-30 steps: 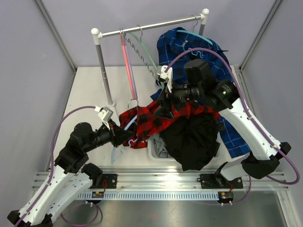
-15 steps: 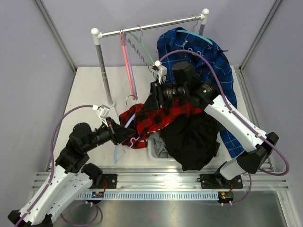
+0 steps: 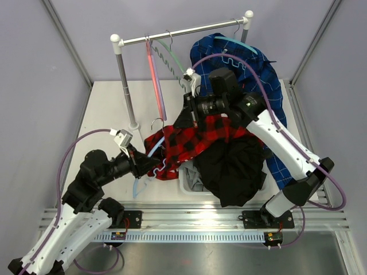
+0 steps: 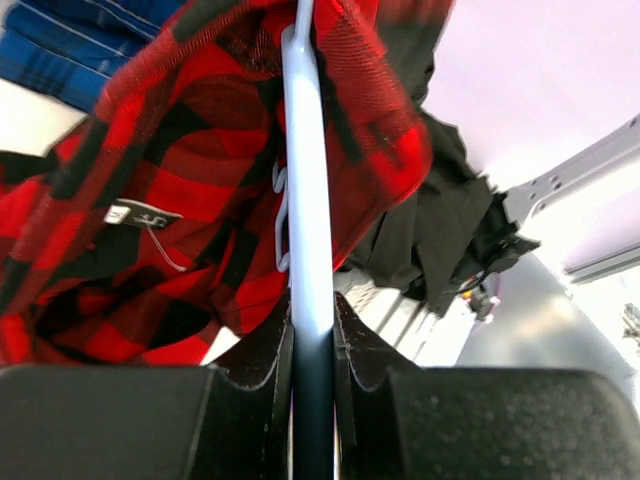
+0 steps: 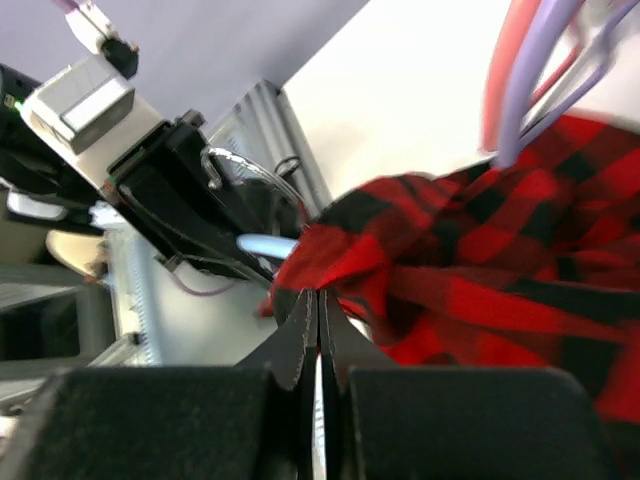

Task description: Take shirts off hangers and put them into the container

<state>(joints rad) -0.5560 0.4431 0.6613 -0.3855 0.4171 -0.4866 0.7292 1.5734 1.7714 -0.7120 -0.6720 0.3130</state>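
left claw [image 4: 312,312] clamped on the blue hanger [image 4: 304,170] — plaid shirt [image 4: 180,190] hangs off it, beside the basket [image 3: 183,186]; right claw [image 5: 318,305] closed tight at the shirt's edge — can't tell if it's got cloth

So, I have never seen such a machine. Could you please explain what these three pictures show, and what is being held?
These are two robot arms bolted to a table. One picture looks down from above. The other two come from a small camera on each wrist, so each shows that arm's own jaws.

The left arm has its jaws closed on a light blue hanger that sits inside the red plaid shirt. The right arm has its jaws shut at that shirt's edge; whether they pinch cloth I cannot tell.

A black shirt is draped over the white basket. A blue plaid shirt hangs on the rail, beside empty hangers.
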